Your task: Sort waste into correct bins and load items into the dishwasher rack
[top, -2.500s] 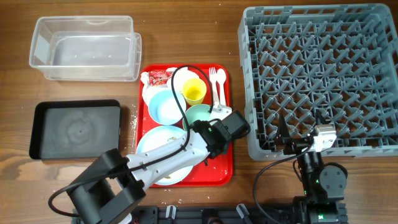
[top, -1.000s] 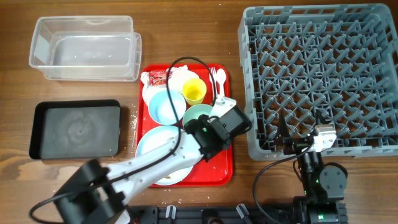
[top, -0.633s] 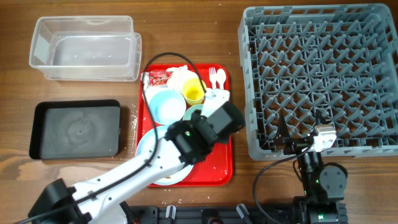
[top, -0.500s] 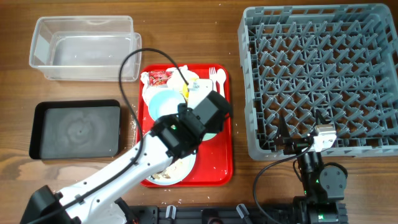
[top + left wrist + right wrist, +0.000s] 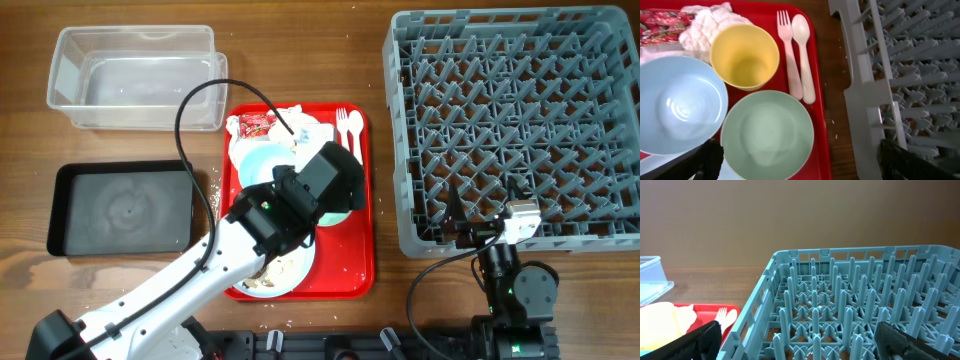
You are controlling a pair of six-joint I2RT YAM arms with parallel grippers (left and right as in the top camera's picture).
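Wooden table (image 5: 300,55), plain brown wall (image 5: 790,215) behind; left gripper (image 5: 805,160) and right gripper (image 5: 802,340) wide, empty.

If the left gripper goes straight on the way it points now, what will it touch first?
Probably the green bowl: in the wrist view it lies right ahead of the left gripper, between its open jaws. The yellow cup sits farther on. Depth is unclear.

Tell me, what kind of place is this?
Likely a robot practice table, not a real kitchen: grey dishwasher rack, red serving tray, clear tub for waste.
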